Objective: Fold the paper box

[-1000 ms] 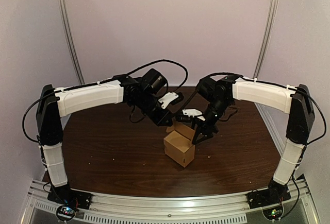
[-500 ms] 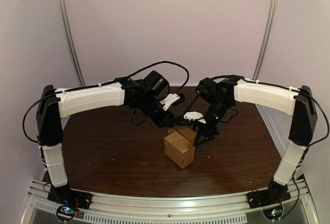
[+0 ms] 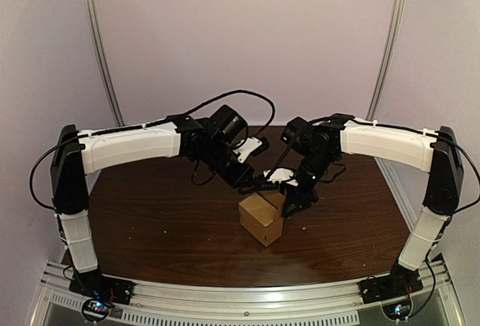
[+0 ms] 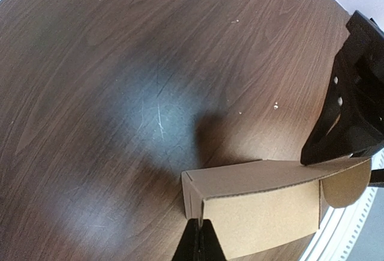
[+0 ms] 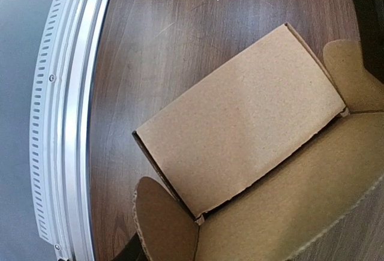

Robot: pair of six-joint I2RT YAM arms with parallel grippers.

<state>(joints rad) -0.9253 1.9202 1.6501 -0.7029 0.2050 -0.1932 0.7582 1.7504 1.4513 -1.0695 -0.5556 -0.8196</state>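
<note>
The brown cardboard box (image 3: pixel 261 219) stands on the dark wooden table (image 3: pixel 165 206), mid-table and a little right of centre. My left gripper (image 3: pixel 257 184) hovers over its far top edge; in the left wrist view its fingertips (image 4: pixel 200 241) are shut together, touching the box (image 4: pixel 264 207) at a top corner. My right gripper (image 3: pixel 289 203) sits against the box's right end, where a black finger (image 4: pixel 345 123) meets a rounded flap (image 4: pixel 348 183). In the right wrist view a flat panel (image 5: pixel 240 123) lies over the box opening. A rounded ear flap (image 5: pixel 165 225) hides the right fingers.
The aluminium rail (image 3: pixel 247 296) runs along the near table edge, close to the box in the right wrist view (image 5: pixel 66 123). Small crumbs (image 4: pixel 275 105) dot the wood. Both white arms arch inward over the table's centre.
Both grippers have come down and closer together onto the box. The open flap at the back of the box has dropped lower.
</note>
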